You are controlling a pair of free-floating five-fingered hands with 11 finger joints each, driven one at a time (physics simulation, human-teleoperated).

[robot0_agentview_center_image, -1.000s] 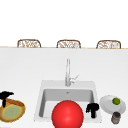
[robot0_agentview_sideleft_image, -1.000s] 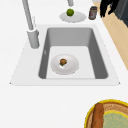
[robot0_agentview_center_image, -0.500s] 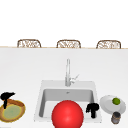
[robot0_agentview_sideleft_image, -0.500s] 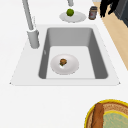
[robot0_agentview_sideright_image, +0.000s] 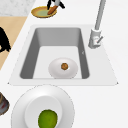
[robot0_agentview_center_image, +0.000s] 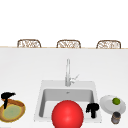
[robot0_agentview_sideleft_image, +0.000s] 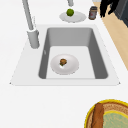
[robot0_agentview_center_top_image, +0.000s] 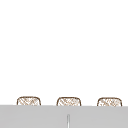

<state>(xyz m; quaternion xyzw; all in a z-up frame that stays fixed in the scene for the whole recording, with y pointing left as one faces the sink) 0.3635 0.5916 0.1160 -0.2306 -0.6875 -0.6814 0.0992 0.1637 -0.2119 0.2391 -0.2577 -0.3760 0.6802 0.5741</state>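
Note:
My left hand (robot0_agentview_center_image: 7,96) hovers just above the yellow bowl (robot0_agentview_center_image: 12,111) on the counter left of the sink, fingers relaxed. The same hand (robot0_agentview_sideright_image: 53,3) hangs over a brown stick-like item (robot0_agentview_sideright_image: 52,10) that leans in that bowl (robot0_agentview_sideright_image: 42,13). My right hand (robot0_agentview_center_image: 92,108) floats open over the sink's front right corner, holding nothing, close to the white plate (robot0_agentview_center_image: 108,106) with a lime (robot0_agentview_center_image: 116,101) and a dark jar (robot0_agentview_center_image: 115,117). From the left side this hand (robot0_agentview_sideleft_image: 108,7) is in the air beyond the jar (robot0_agentview_sideleft_image: 92,12).
A white plate (robot0_agentview_sideleft_image: 64,65) with a small brown item (robot0_agentview_sideleft_image: 63,61) lies in the sink basin (robot0_agentview_sideleft_image: 93,53). A large red ball (robot0_agentview_center_image: 67,115) covers the basin's front. The faucet (robot0_agentview_center_image: 67,72) stands behind the sink. Three woven chair backs (robot0_agentview_center_image: 68,44) line the far counter edge.

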